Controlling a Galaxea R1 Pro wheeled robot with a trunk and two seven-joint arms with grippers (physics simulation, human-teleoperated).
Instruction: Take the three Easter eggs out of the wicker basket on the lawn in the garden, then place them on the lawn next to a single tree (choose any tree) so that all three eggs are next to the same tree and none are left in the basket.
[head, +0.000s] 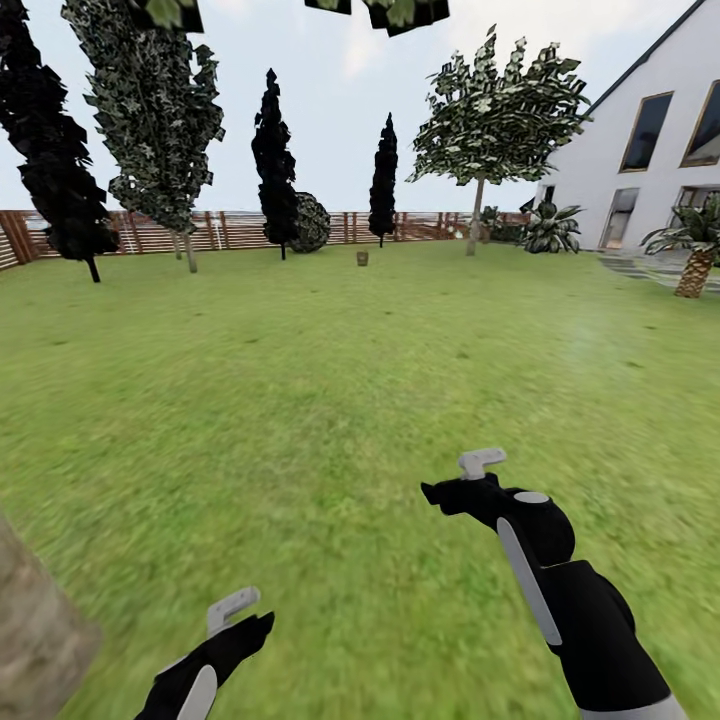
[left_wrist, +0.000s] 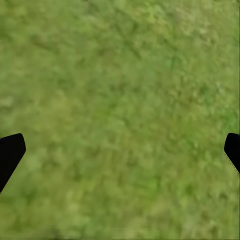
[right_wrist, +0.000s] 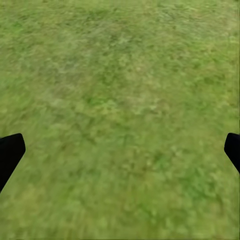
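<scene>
Far across the lawn (head: 330, 380), a small brown wicker basket (head: 362, 258) stands near the fence; it is too distant to make out the Easter eggs. A thick pale trunk of a tree (head: 35, 625) rises at my near left. Another leafy tree (head: 476, 215) stands at the far right. My left gripper (head: 243, 618) hangs low over the grass, open and empty. My right gripper (head: 462, 478) is held further forward, also open and empty. Both wrist views look down on bare grass between spread fingertips (left_wrist: 11, 152) (right_wrist: 11, 152).
A brown slatted fence (head: 150, 232) runs along the back, with dark cypress-like trees (head: 274, 160) in front of it. A white house (head: 650, 150), grey paving (head: 640, 268) and a palm-like plant (head: 695, 260) lie at the far right.
</scene>
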